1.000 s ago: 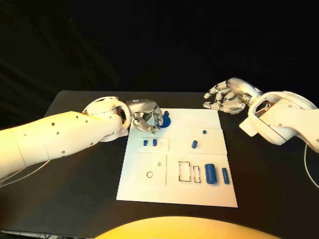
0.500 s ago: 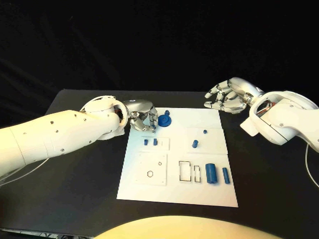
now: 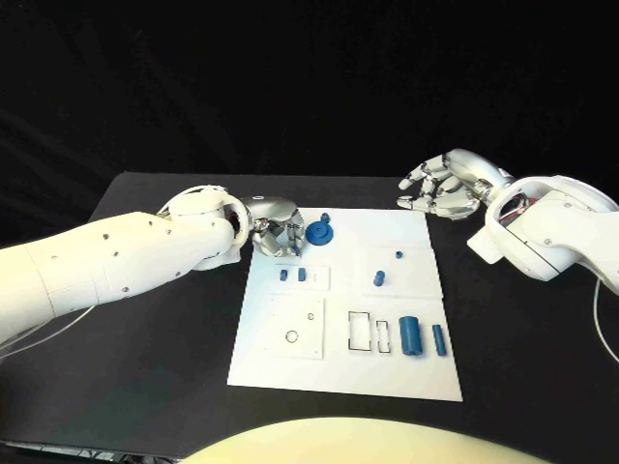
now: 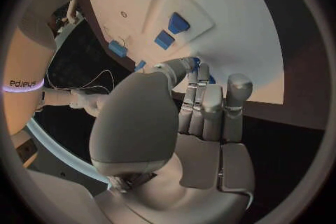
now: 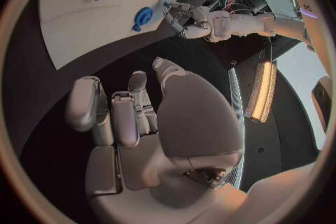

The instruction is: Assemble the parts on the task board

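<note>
Task board [image 3: 349,319]: a white plate in the middle of the black table [image 3: 157,348], its far edge between the two hands.
Left hand [image 3: 277,230]: at the board's far left corner, fingers curled downward; nothing in its grasp. In the left wrist view the fingertips [image 4: 199,70] reach the board's edge close to a blue part there; contact cannot be told.
Round blue part [image 3: 319,232]: lies on the board just beside the left hand, on the side toward the board's middle; apart from the fingers in the head view.
Right hand [image 3: 447,186]: over the table just beyond the board's far right corner, fingers curled in with nothing held; well apart from every part.
Two short blue parts [image 3: 291,275]: side by side on a raised square near the board's left edge, just nearer the robot than the left hand.
Small blue parts [image 3: 379,279]: near the board's middle, one more [image 3: 398,256] slightly farther.
Blue cylinder [image 3: 410,336] and slim blue bar [image 3: 438,338]: side by side near the board's right edge, beside rectangular slots [image 3: 367,333].
</note>
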`<state>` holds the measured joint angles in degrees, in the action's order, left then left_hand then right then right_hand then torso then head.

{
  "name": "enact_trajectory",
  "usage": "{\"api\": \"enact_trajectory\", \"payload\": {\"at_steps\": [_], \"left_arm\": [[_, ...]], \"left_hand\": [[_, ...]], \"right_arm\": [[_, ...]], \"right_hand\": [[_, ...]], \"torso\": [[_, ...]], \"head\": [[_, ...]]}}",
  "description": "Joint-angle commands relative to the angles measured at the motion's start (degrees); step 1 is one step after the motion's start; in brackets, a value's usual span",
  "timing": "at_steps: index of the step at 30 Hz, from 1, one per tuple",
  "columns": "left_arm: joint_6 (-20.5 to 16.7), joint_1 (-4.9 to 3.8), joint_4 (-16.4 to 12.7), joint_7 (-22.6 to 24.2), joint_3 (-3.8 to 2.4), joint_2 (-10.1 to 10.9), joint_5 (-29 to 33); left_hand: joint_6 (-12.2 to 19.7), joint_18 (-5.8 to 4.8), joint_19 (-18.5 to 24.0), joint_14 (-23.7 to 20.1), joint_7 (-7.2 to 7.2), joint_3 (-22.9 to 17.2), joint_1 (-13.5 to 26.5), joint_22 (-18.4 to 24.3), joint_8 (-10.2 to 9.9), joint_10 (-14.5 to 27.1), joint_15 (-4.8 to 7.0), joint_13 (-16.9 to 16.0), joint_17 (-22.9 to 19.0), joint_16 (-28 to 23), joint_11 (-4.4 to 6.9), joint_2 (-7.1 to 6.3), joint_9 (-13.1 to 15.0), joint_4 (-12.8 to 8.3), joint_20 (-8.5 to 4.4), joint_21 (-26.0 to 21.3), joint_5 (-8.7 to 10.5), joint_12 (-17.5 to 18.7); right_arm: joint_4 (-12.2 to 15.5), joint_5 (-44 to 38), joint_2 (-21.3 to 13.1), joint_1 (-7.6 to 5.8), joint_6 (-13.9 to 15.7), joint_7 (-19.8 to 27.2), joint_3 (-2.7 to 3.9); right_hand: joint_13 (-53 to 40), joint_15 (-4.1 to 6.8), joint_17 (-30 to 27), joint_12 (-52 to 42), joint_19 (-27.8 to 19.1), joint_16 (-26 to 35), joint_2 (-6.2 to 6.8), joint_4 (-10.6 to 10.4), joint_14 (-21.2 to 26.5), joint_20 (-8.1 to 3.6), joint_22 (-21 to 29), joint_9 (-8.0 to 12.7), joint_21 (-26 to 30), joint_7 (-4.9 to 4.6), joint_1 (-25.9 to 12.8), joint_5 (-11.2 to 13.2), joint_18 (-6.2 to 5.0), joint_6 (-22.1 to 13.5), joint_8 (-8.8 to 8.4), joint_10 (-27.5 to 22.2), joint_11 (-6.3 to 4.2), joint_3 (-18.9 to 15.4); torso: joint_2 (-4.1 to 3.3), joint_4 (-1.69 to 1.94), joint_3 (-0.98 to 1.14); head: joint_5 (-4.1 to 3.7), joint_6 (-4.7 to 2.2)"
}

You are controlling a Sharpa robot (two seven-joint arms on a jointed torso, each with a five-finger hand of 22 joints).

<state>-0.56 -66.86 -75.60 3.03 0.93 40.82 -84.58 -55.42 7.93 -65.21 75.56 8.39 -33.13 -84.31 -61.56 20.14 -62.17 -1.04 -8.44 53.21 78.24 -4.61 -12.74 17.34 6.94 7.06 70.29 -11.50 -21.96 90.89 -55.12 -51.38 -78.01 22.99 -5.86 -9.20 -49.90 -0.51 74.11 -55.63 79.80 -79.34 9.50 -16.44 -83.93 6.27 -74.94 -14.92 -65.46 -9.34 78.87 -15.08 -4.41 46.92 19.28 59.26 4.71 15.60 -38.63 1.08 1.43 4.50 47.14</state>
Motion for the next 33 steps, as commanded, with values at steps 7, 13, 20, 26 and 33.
{"api": "enact_trajectory", "payload": {"at_steps": [7,13,20,26,33], "left_arm": [[1.46,0.05,-0.12,0.33,0.02,-0.35,0.35],[1.47,0.07,-0.12,0.43,0.03,-0.33,0.46],[1.88,0.08,-0.10,0.44,0.04,-0.34,0.55],[1.76,0.09,-0.05,0.62,0.06,-0.39,0.65],[1.89,0.09,0.26,0.64,0.10,-0.59,0.67]], "left_hand": [[-0.51,-0.67,-0.12,0.27,0.01,0.04,0.54,-0.02,-0.27,-0.66,0.20,-0.06,0.20,0.10,-0.05,0.03,0.09,-0.24,-0.03,0.13,0.21,0.28],[-0.69,-0.71,-0.28,0.39,-0.05,0.05,0.61,-0.21,-0.25,-0.89,0.24,-0.12,0.44,0.19,0.01,0.08,0.14,-0.31,-0.05,0.25,0.24,0.38],[-0.79,-0.72,-0.30,0.40,-0.08,0.04,0.61,-0.24,-0.24,-1.01,0.27,-0.14,0.41,0.18,0.05,0.11,0.17,-0.37,-0.06,0.26,0.25,0.43],[-1.25,-0.82,-0.69,0.67,-0.13,0.09,0.79,-0.65,-0.17,-1.61,0.39,-0.29,0.77,0.34,0.18,0.23,0.30,-0.51,-0.12,0.54,0.31,0.62],[-1.37,-0.82,-0.71,0.70,-0.16,0.13,0.84,-0.67,-0.17,-1.78,0.42,-0.33,0.72,0.34,0.21,0.23,0.34,-0.58,-0.14,0.55,0.32,0.72]], "right_arm": [[0.01,-0.24,0.07,0.03,-0.17,0.79,0.00],[-0.01,-0.24,0.06,0.03,-0.20,0.75,0.00],[-0.03,-0.24,0.06,0.03,-0.22,0.71,0.00],[-0.07,-0.24,0.06,0.03,-0.23,0.71,0.00],[-0.11,-0.24,0.06,0.03,-0.31,0.62,0.00]], "right_hand": [[-0.10,0.40,0.19,-0.23,0.22,0.21,0.23,0.03,-1.52,-0.13,-5.43,0.08,-0.21,-0.09,-0.29,-0.18,-0.36,0.16,0.30,0.46,-0.23,0.46],[-0.10,0.40,0.19,-0.23,0.22,0.21,0.23,0.03,-1.52,-0.13,-5.43,0.08,-0.21,-0.09,-0.29,-0.18,-0.36,0.16,0.30,0.46,-0.23,0.46],[-0.10,0.40,0.19,-0.23,0.22,0.21,0.23,0.03,-1.52,-0.13,-5.43,0.08,-0.21,-0.09,-0.29,-0.18,-0.36,0.16,0.30,0.46,-0.23,0.46],[-0.10,0.40,0.19,-0.23,0.22,0.21,0.23,0.03,-1.52,-0.13,-5.43,0.08,-0.21,-0.09,-0.29,-0.18,-0.36,0.16,0.30,0.46,-0.23,0.46],[-0.10,0.40,0.19,-0.23,0.22,0.21,0.23,0.03,-1.52,-0.13,-5.43,0.08,-0.21,-0.09,-0.29,-0.18,-0.36,0.16,0.30,0.46,-0.23,0.46]], "torso": [[0.03,-0.04,0.03],[0.02,-0.04,0.05],[0.03,-0.04,0.04],[0.02,-0.05,0.00],[0.01,0.00,0.05]], "head": [[0.00,0.09],[0.03,0.13],[0.02,0.17],[-0.11,0.11],[-0.14,0.38]]}}
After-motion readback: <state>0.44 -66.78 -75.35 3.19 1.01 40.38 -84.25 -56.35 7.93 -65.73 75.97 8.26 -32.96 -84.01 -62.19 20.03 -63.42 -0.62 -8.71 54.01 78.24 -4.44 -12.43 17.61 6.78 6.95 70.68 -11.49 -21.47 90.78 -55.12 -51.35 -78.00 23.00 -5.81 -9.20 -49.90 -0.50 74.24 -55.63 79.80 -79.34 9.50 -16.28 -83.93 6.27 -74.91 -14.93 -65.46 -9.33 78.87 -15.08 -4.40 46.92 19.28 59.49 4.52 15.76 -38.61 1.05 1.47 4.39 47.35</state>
